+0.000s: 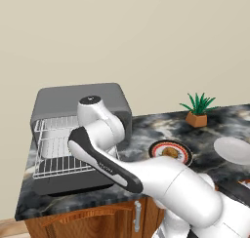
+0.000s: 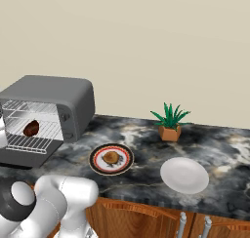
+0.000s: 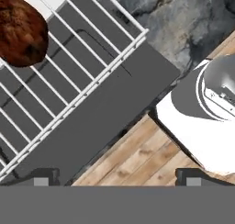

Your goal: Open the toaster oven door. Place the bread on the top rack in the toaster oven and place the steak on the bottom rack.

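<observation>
At the counter's (image 2: 146, 183) left end stands the toaster oven (image 2: 58, 98), its door (image 3: 101, 113) dropped open and lying flat out toward the front edge. Inside, the steak (image 2: 31, 128) lies on the bottom rack (image 2: 29, 142), which is pulled partway out over the door; the top rack (image 2: 27, 108) above it is bare. In the hand view the steak sits on the wires of that rack, with the rack's front rim just short of the door's outer edge. The hand (image 3: 117, 177) hangs above the door's front edge, looking down past it at the wood floor (image 3: 137, 159); its two fingertips (image 3: 43, 177) stand wide apart with nothing between them. The bread (image 2: 111, 157) rests on a patterned plate (image 2: 97, 166) near the counter's front edge, just right of the oven. A plain white plate (image 2: 184, 175) lies further right along the front edge, and a small potted plant (image 2: 169, 121) stands toward the back edge.
</observation>
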Controlling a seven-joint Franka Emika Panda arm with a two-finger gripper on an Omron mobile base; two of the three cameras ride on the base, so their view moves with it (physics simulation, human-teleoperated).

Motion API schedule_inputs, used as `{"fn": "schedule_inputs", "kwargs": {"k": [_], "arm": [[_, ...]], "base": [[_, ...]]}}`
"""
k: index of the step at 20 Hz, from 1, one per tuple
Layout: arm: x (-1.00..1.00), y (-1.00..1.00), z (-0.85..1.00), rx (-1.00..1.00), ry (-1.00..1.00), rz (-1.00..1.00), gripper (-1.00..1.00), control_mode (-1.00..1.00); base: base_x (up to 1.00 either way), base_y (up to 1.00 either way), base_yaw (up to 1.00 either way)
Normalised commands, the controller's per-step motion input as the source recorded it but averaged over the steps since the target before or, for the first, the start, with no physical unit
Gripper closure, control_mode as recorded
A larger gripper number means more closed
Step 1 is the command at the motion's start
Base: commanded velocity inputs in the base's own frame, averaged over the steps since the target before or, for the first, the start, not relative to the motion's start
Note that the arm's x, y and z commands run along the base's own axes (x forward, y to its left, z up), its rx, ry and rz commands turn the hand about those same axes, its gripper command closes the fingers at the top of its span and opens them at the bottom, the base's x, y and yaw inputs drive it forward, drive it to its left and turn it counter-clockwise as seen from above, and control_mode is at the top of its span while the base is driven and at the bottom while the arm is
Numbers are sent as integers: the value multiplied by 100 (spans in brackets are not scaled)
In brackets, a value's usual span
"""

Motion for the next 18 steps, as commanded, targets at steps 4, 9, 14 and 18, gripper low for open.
{"fn": "schedule_inputs", "kwargs": {"k": [4, 9, 14, 18], "arm": [[8, 0, 0, -2, 0, 79, -100, -100], [0, 0, -7, -11, 0, 46, -100, -100], [-14, -1, -31, -6, -3, 6, -100, -100], [-4, -1, -32, -1, -7, 0, -100, -100]], "base": [[0, 0, 0], [0, 0, 0], [0, 0, 0], [0, 0, 0]]}}
